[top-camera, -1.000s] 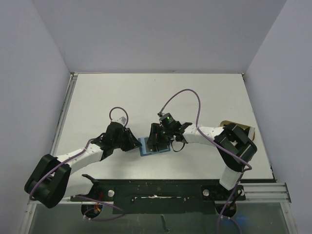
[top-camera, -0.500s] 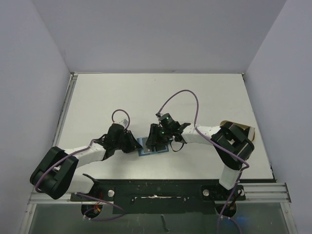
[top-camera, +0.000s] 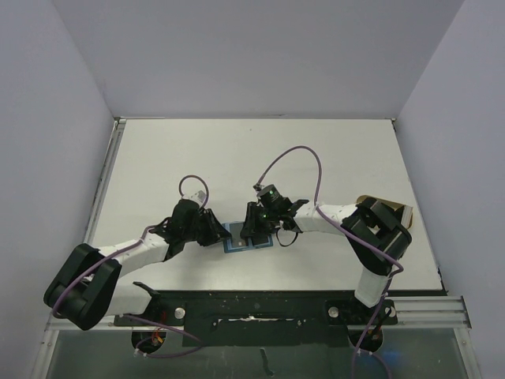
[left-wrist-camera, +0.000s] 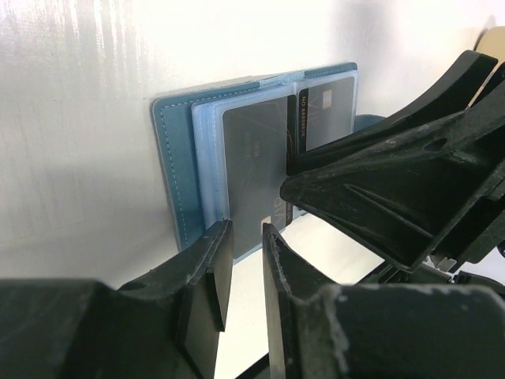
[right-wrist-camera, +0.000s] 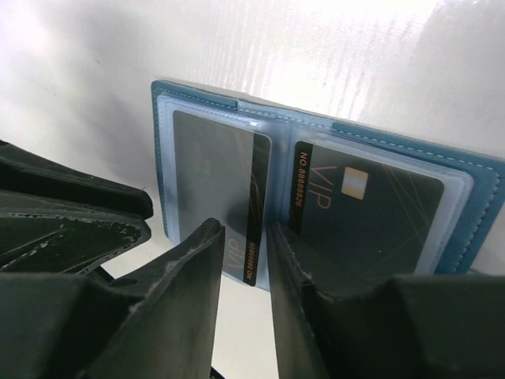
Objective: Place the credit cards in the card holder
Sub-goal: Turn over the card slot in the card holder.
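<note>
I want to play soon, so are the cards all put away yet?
Almost! The card holder lies open, and a chip card and a second card sit in its clear pockets. The right jaws are at the second card's end, maybe for a last push.

This is a robotics lab cell: a white table (top-camera: 237,150) boxed in by plain lavender walls (top-camera: 47,118), with the left arm (top-camera: 134,251) and right arm (top-camera: 331,215) trailing purple cables (top-camera: 302,148) from a metal rail (top-camera: 426,304) (along the bottom of the overhead view).
</note>
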